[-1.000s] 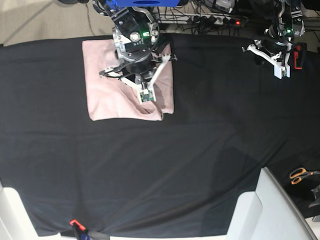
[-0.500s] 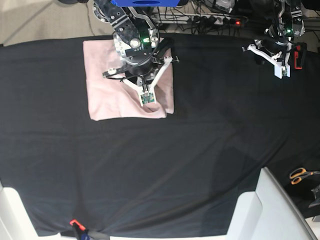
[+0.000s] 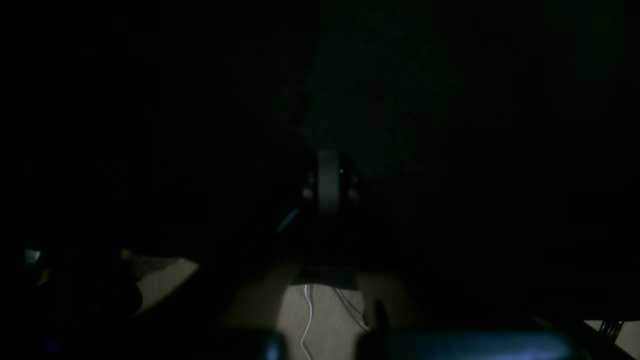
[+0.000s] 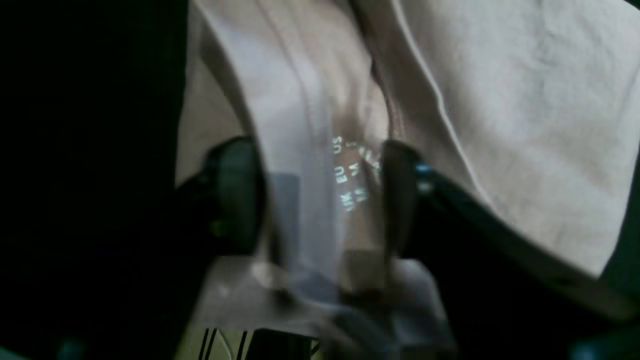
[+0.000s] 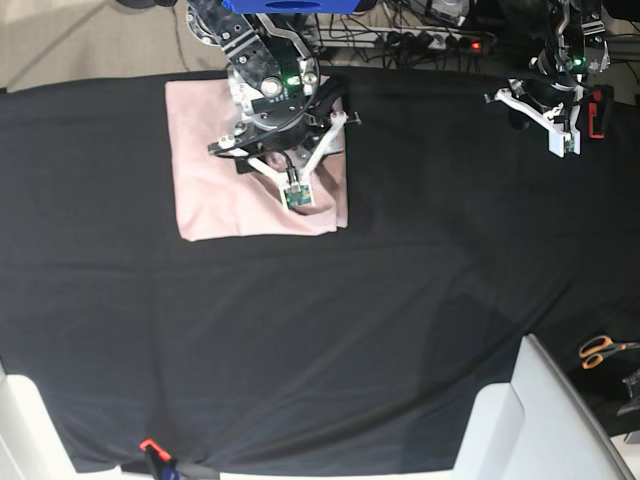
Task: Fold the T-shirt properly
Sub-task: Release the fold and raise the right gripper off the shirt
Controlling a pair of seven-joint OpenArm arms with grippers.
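Black table cloth (image 5: 330, 330) fills the view, the pink T-shirt (image 5: 215, 190) lies roughly square at eleven o'clock, the right gripper (image 4: 320, 200) hovers over it with jaws spread wide around a fabric ridge, and at two o'clock the left gripper (image 5: 560, 135) hangs pinched closed, empty.

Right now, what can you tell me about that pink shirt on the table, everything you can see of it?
The T-shirt is plain pale pink, soft cotton by the look of it, roughly square in outline but still loose and rumpled in its right-hand part. It lies on the black table cloth near the far edge. The right wrist view shows stitched seams, layered folds and faint size lettering inside. The right gripper stands over its right-hand part, jaws apart with fabric between them; whether they touch it I cannot tell.
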